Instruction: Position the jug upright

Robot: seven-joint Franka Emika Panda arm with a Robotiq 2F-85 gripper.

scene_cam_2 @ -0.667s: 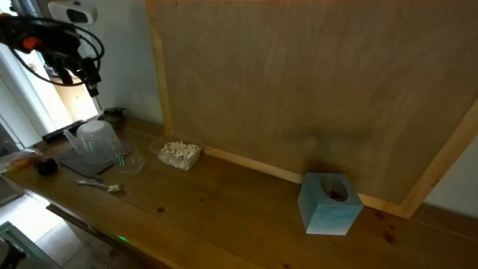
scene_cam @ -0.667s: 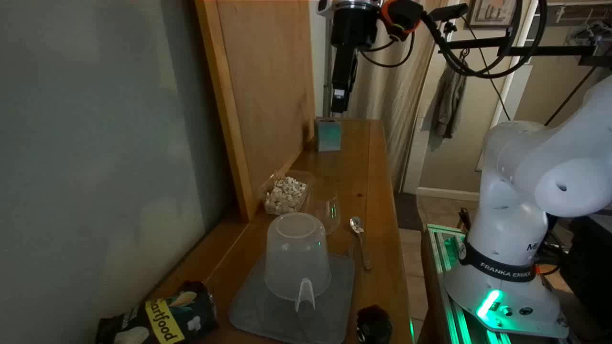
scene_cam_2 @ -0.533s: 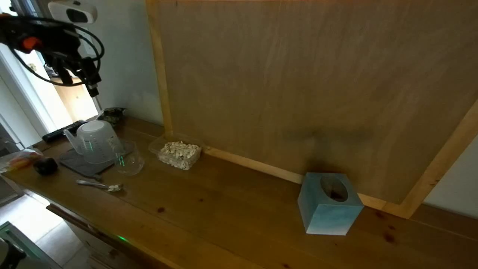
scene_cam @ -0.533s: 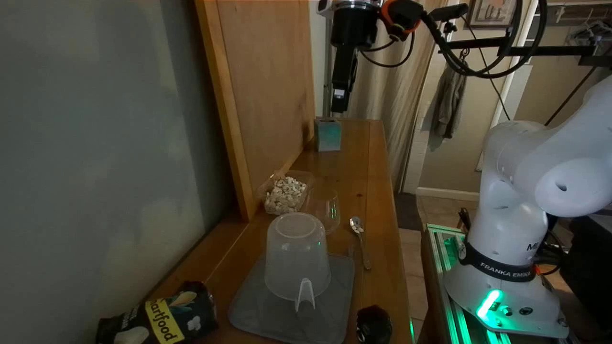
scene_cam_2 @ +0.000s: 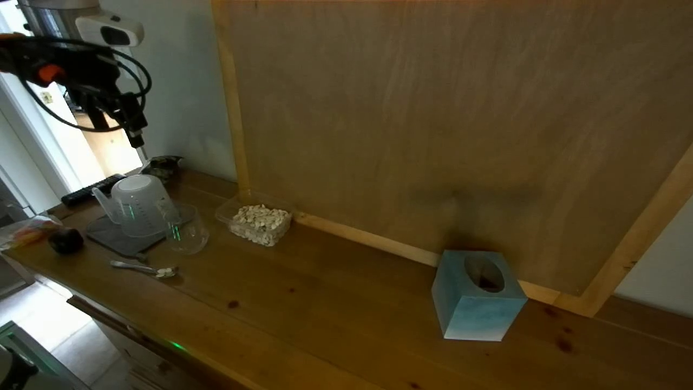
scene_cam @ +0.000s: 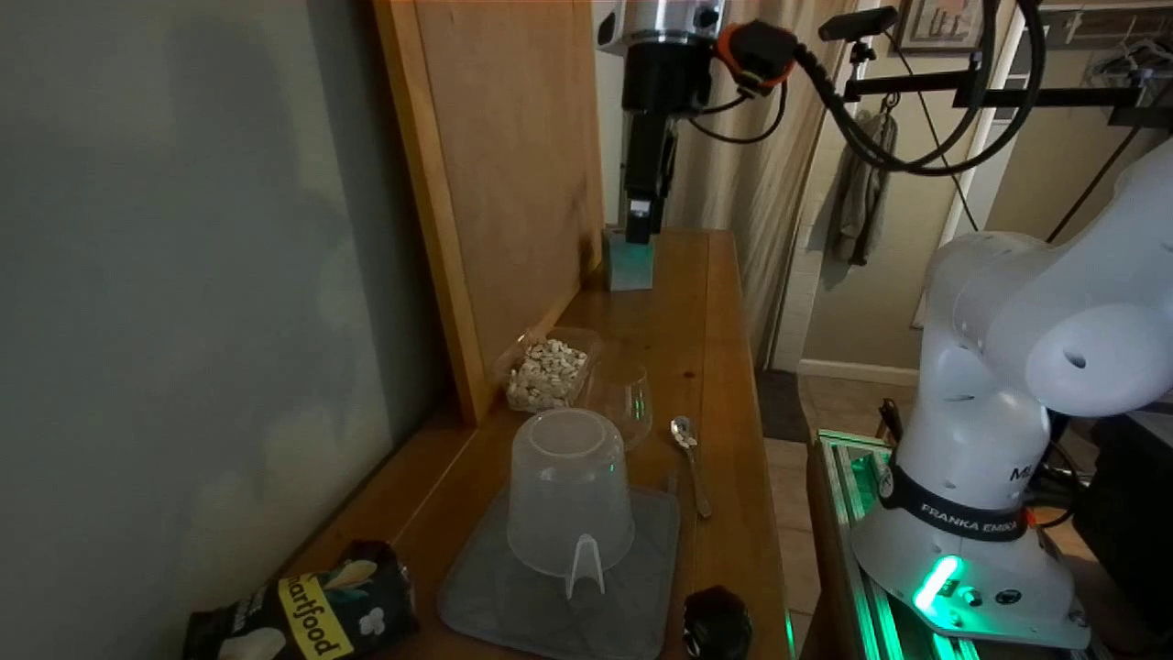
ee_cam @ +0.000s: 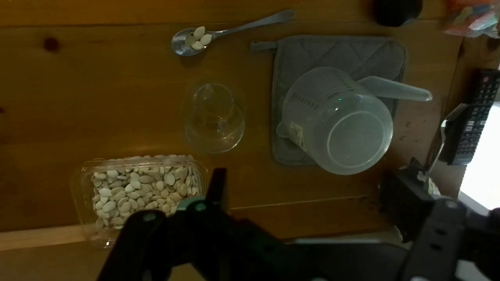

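Observation:
The translucent jug (scene_cam: pixel 570 490) stands upside down, base up and mouth down, on a grey quilted pot holder (scene_cam: pixel 632 587). Its handle points toward the camera in this exterior view and to the right in the wrist view, where the jug (ee_cam: pixel 338 121) also shows. In an exterior view the jug (scene_cam_2: pixel 139 206) has its handle on the left. My gripper (scene_cam: pixel 639 231) hangs in the air well above the table, apart from the jug. In the wrist view my gripper (ee_cam: pixel 312 193) has its fingers wide apart with nothing between them.
A clear glass (ee_cam: pixel 215 121) stands close beside the jug. A tray of seeds (ee_cam: pixel 144 191) sits by the wooden panel (scene_cam_2: pixel 433 124). A spoon (ee_cam: pixel 234 30), black round object (scene_cam: pixel 717 623), snack bag (scene_cam: pixel 312 605), remote (ee_cam: pixel 474 117) and tissue box (scene_cam_2: pixel 479 298) are also on the table.
My gripper has moved down a little, and slightly left in the exterior view that shows the robot base. The jug and the other objects have not moved.

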